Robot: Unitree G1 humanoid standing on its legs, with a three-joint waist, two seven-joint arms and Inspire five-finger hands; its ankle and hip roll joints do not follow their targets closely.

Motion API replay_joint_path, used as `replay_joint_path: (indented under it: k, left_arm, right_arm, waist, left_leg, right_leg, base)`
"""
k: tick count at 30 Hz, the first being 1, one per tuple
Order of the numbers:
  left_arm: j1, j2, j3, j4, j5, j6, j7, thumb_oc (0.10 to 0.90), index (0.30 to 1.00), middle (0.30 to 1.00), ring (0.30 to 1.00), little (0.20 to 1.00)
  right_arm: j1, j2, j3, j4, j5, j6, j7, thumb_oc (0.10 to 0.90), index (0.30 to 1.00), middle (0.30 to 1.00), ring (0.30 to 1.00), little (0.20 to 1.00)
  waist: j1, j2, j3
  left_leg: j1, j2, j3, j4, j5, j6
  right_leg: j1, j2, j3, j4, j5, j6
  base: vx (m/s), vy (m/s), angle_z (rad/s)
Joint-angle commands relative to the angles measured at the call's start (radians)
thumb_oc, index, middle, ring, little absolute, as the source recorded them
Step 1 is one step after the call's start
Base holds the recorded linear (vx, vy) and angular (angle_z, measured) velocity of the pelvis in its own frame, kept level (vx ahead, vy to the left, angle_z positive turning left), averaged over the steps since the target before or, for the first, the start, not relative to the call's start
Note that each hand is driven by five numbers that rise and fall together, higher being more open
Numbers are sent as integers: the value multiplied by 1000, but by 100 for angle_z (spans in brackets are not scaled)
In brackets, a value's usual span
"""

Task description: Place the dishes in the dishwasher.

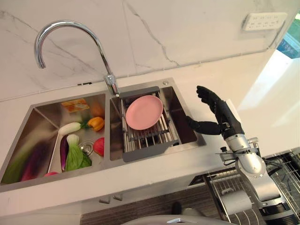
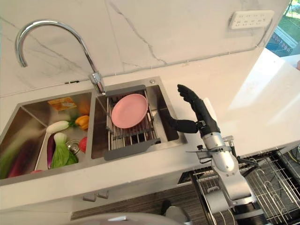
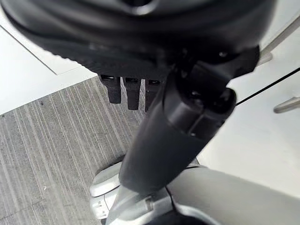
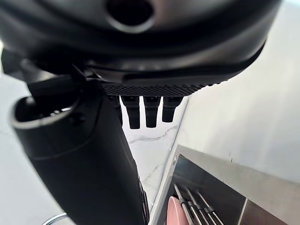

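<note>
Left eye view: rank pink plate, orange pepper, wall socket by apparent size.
1. pink plate, clearly largest.
2. wall socket.
3. orange pepper, smallest. The socket is farther from the camera, so apparent size only.

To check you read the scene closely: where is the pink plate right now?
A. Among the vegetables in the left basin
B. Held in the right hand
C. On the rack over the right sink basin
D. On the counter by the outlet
C: the plate lies on the rack across the right basin, while the right hand is open beside the sink, apart from it.
</note>
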Motion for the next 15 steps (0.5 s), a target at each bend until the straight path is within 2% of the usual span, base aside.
replay_joint_path:
  k: [1,2,3,4,5,6,7,8,10,15]
  left_arm:
    - [-82,-32,30,-28,-37,-57,-33,800,900,900,900,900]
    - [-89,-29,29,-29,-41,-58,-29,800,900,900,900,900]
    - [-95,-27,26,-29,-39,-57,-25,800,900,900,900,900]
    - [-98,-36,10,-40,-13,-54,-26,800,900,900,900,900]
    - [-97,-36,10,-41,-13,-54,-26,800,900,900,900,900]
    - [-99,-32,-4,-45,-2,-59,-26,800,900,900,900,900]
    - [-104,-33,-2,-32,10,-61,-32,800,900,900,900,900]
    - [-105,-30,-7,-37,25,-60,-31,800,900,900,900,900]
    - [-110,-23,-14,-36,56,-60,-38,800,900,900,900,900]
    - [-115,-13,-19,-35,93,-59,-46,800,900,900,900,900]
  right_arm:
    - [-102,21,-41,-71,29,-98,-1,800,900,900,900,900]
    - [-112,14,-41,-65,30,-100,-5,800,900,900,900,900]
    - [-120,11,-42,-58,29,-98,-8,800,900,900,900,900]
    - [-115,-10,-61,-48,-12,-106,-25,800,900,900,900,900]
    - [-115,-11,-61,-47,-12,-107,-26,800,900,900,900,900]
    - [-127,-17,-75,-42,-22,-104,-33,800,900,900,900,900]
    - [-122,-11,-64,-43,-14,-100,-9,800,900,900,900,900]
    - [-112,-6,-67,-39,-19,-102,-7,800,900,900,900,900]
    - [-105,-3,-69,-36,-39,-98,6,800,900,900,900,900]
    - [-115,-39,-70,-21,-91,-92,34,800,900,900,900,900]
  waist:
    - [4,-67,-11]
    - [8,-76,2]
    - [11,-89,10]
    - [9,-88,7]
    - [10,-88,8]
    - [10,-93,7]
    - [0,-78,-8]
    - [-2,-72,-20]
    - [-3,-71,-33]
    - [5,-68,-43]
  left_leg:
    - [-63,-11,-26,104,1,-11]
    - [-116,-13,-42,203,26,-26]
    - [-161,-15,-45,246,54,-34]
    - [-164,40,17,119,13,-19]
    - [-160,40,19,115,14,-19]
    - [-185,59,38,127,35,-20]
    - [-134,52,65,18,-7,-9]
    - [-116,38,69,-17,-13,-5]
    - [-84,12,82,-66,-13,5]
    - [-37,-16,89,-127,-9,24]
  right_leg:
    - [107,-103,-22,-100,-15,141]
    - [113,-106,-22,-101,-19,132]
    - [114,-120,-30,-105,-18,131]
    - [136,-138,-71,-115,-34,154]
    - [137,-138,-70,-115,-34,154]
    - [136,-145,-67,-119,-22,161]
    - [125,-152,-63,-114,-18,175]
    - [123,-164,-65,-112,-7,182]
    - [118,-178,-62,-108,7,189]
    - [120,-193,-60,-107,16,196]
  base:
    - [2,-69,26]
    - [-28,-51,23]
    - [-16,74,18]
    - [4,93,31]
    - [23,113,49]
    - [-3,124,45]
    - [9,198,26]
    - [30,220,-6]
    - [35,130,-13]
    - [-4,82,-6]
